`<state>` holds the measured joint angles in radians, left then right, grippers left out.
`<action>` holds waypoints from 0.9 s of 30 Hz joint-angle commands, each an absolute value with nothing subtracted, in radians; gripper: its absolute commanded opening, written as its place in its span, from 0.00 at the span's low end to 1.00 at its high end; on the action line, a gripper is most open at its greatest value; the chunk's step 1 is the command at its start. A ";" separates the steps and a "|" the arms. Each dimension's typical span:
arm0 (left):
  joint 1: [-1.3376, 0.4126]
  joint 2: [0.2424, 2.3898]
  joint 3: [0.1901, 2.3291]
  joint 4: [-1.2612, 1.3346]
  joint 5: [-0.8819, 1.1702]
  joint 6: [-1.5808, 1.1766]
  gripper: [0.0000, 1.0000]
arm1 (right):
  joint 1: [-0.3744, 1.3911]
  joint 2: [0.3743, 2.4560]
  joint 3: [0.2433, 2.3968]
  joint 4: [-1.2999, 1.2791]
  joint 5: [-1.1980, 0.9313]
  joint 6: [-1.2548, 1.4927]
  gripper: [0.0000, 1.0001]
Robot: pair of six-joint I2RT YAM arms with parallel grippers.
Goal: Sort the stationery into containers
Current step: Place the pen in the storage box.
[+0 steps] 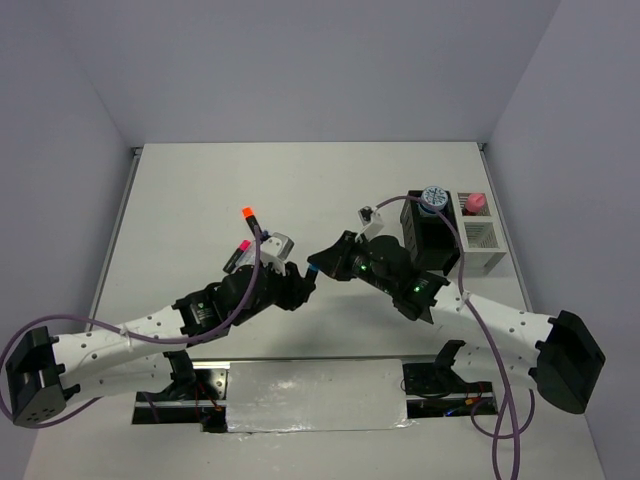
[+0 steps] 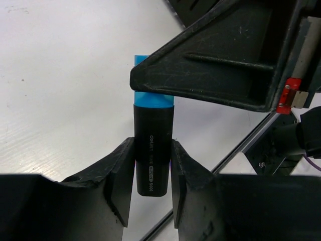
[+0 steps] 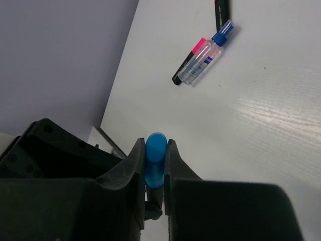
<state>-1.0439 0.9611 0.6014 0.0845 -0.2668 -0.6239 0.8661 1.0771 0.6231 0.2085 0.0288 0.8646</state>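
A black marker with a blue cap hangs above the table between both grippers. My left gripper is shut on its black body. My right gripper is shut on its blue cap; in the left wrist view one of its fingers crosses the cap. In the top view, the left gripper and right gripper meet at mid-table. The black mesh organiser and white holder stand at the right. A patterned roll sits on the organiser, and a pink-capped tube stands in the holder.
An orange-capped marker and a pink-capped marker lie left of centre. The right wrist view shows the pink-capped marker beside a clear blue-capped tube, with another black marker above. Grey walls enclose the table.
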 commanded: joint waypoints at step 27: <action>-0.908 0.925 0.989 -0.707 -0.723 -0.773 0.99 | 0.212 0.927 0.756 -0.005 0.617 0.255 0.00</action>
